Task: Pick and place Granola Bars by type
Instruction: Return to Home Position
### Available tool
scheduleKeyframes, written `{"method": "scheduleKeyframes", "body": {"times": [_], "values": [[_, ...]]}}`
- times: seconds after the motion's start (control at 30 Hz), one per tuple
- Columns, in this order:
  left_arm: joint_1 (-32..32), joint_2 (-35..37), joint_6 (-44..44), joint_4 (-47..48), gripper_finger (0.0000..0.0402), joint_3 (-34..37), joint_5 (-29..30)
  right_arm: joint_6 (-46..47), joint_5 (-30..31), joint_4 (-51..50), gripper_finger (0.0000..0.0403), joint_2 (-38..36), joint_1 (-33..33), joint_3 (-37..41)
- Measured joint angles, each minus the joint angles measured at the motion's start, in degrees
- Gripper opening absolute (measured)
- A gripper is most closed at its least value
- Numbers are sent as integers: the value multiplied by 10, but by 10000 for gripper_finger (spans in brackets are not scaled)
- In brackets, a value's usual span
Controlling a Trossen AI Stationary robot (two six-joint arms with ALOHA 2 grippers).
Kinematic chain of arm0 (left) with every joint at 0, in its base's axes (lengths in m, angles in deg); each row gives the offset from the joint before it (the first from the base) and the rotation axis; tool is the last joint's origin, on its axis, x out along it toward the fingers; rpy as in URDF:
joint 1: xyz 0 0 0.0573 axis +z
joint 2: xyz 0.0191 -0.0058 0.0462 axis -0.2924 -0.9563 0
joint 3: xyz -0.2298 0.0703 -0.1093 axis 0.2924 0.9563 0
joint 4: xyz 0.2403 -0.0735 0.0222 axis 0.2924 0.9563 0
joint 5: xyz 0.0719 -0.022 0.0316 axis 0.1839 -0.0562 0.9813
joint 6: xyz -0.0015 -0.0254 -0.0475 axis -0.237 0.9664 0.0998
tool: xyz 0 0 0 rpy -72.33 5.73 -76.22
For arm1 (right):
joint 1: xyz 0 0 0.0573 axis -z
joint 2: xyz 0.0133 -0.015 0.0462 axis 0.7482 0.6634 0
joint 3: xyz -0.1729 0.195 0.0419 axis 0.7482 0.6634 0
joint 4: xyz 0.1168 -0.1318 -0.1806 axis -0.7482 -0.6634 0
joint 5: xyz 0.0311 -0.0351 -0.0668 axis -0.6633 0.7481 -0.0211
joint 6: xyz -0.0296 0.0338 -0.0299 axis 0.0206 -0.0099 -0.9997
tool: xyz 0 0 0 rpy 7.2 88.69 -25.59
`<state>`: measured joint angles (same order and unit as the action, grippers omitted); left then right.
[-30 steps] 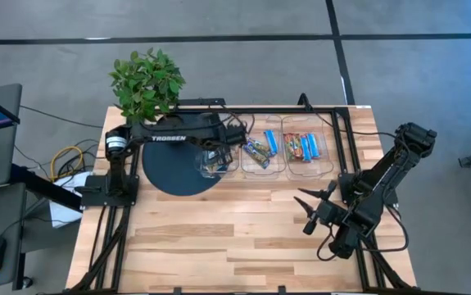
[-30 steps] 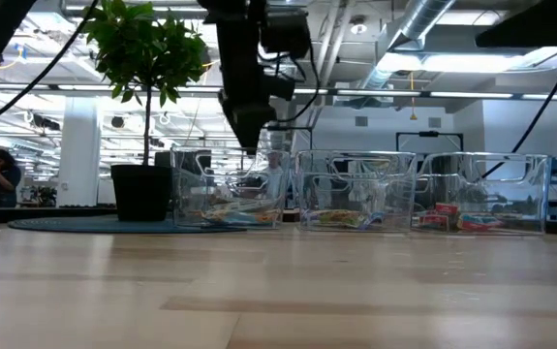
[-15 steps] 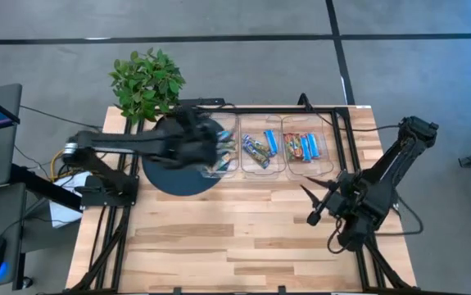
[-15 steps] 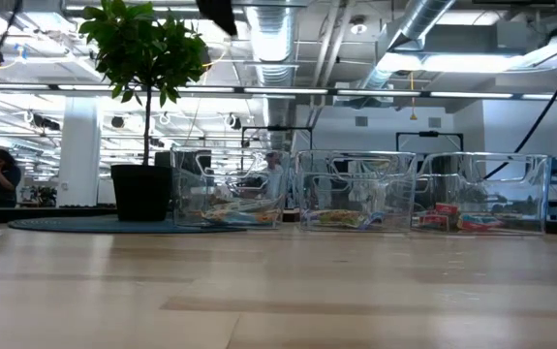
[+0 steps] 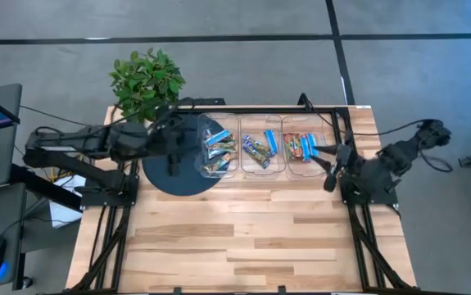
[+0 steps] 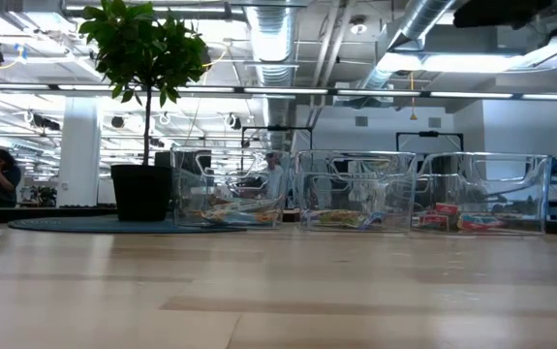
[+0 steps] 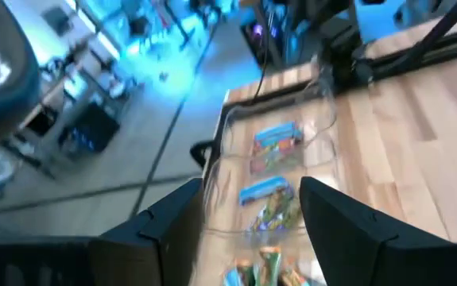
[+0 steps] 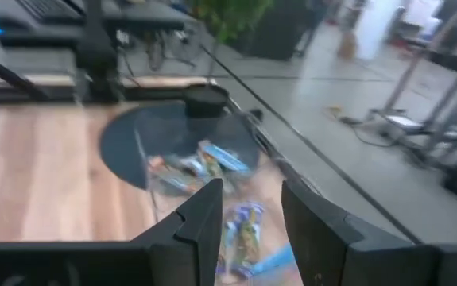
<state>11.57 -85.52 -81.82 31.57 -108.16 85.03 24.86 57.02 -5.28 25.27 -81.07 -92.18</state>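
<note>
All the granola bars (image 5: 256, 152) I can see lie inside the three clear bins (image 5: 261, 171) at the far side of the table (image 5: 243, 233), and none lies on the bare wood, so I think the sorting is done. The left gripper (image 7: 252, 191) hangs over the dark round mat (image 5: 160, 179) beside the left bin, and the right gripper (image 8: 252, 184) hangs just beside the right bin; both have their fingers spread apart and hold nothing. What seems left is only for the arms to go to their resting spots.
</note>
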Motion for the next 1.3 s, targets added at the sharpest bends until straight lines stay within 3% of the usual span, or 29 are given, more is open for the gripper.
{"method": "scheduleKeyframes", "body": {"times": [0.2,0.3,0.57,1.0,1.13,1.3], "values": [[50,123,-25,-119,206,151,-48,-155,-220,166,124,-75,122,69],[79,186,-21,-147,206,213,-93,-182,-315,218,124,-94,183,120],[100,350,6,-140,206,324,-132,-187,-413,300,124,-168,279,223],[100,575,23,-151,206,480,-193,-198,-447,310,124,-259,265,286],[100,610,43,-157,206,496,-200,-192,-447,302,124,-259,254,292],[100,602,89,-160,206,499,-185,-184,-446,311,124,-258,243,312]]}}
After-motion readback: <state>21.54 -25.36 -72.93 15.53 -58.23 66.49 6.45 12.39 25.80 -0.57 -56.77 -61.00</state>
